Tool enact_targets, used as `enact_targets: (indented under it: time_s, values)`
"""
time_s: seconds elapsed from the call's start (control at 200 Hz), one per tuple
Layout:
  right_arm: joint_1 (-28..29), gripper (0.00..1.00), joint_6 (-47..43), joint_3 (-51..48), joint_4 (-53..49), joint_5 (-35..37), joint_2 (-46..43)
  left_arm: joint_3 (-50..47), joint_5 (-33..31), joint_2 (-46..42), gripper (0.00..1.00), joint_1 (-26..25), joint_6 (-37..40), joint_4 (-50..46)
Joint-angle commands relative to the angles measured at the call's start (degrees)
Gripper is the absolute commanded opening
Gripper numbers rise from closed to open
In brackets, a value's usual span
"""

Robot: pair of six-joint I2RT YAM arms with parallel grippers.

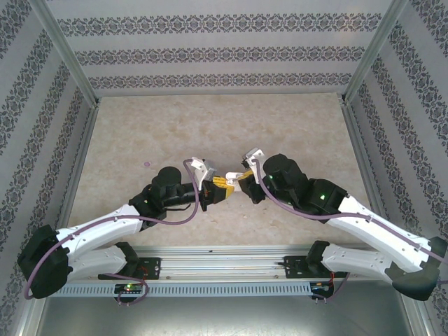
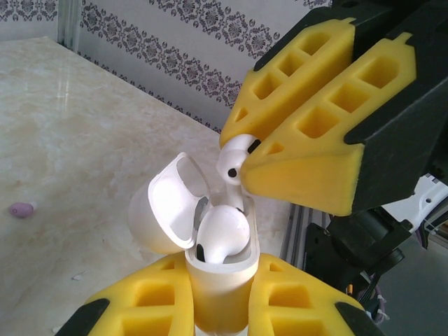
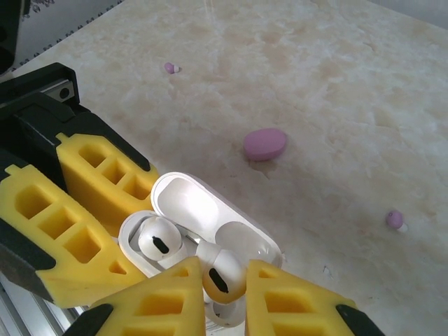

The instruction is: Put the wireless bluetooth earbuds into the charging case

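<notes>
**Second earbud poised over the open charging case, held above the middle of the surface toward its near edge.**

The left fingers (image 2: pixel 147 301) are closed narrow on the lower body of the charging case (image 2: pixel 217 283). The case mouth faces up and the lid (image 2: pixel 171 203) is hinged back, evidently to present a steady, open socket. The seated earbud (image 2: pixel 224 232) is glossy white with a dark oval vent and occupies one bay, bulb end up. Just above the other bay, the second earbud (image 2: pixel 229 165) is pinched at the tips of the right fingers (image 2: pixel 308 126), its stem directed toward the case. It is assessed as aligned for insertion and not yet seated. Whether the stem has entered the bay cannot be determined. Further left, a pink oval object (image 3: pixel 264 143) lies on the surface, well apart from the case and not engaged.
</notes>
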Motion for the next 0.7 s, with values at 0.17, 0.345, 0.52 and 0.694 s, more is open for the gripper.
enact_targets:
  time_s: [0.17, 0.345, 0.52, 0.694]
  values:
    - [0.9, 0.17, -2.5, -0.5, -1.0, -1.6, -1.1, 2.4, 1.1, -0.4, 0.0, -0.9, -1.6, 3.7]
    - [0.9, 0.18, -2.6, -0.3, -2.1, -3.7, 0.6, 2.8, 1.2, -0.1, 0.0, -0.9, -1.8, 3.9]
    - [0.8, 0.18, -1.8, -0.1, -2.4, -5.6, 1.8, 2.7, 1.3, 0.0, 0.0, -0.9, -1.8, 4.5]
    - [0.8, 0.18, -1.6, -0.5, -2.9, -5.7, 1.1, 2.7, 1.4, 0.3, 0.0, -0.9, -1.8, 5.4]
